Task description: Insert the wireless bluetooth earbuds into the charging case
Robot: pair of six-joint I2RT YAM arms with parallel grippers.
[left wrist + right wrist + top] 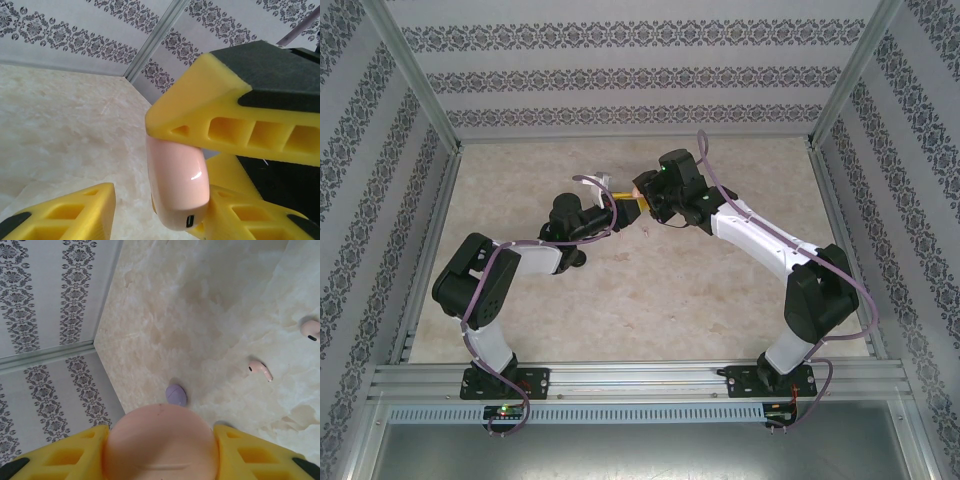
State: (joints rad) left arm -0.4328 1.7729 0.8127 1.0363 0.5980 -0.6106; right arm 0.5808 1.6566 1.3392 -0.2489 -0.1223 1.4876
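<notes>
My right gripper (162, 442) is shut on a pale pink round charging case (161, 440), held above the table with the lid closed. The same case (177, 182) hangs between the fingers of my left gripper (160, 205), which stands open: its right finger (250, 220) touches the case, while its left finger (70, 215) stays apart from it. From above, both grippers meet at the case (639, 189) over the table's middle back. Two pale pink earbuds (260, 370) (311, 329) lie on the table below.
A small light purple round case (176, 395) lies closed on the marble tabletop (210, 300), just beyond the held case. Patterned walls (620, 80) and metal frame posts (157, 37) enclose the table on three sides.
</notes>
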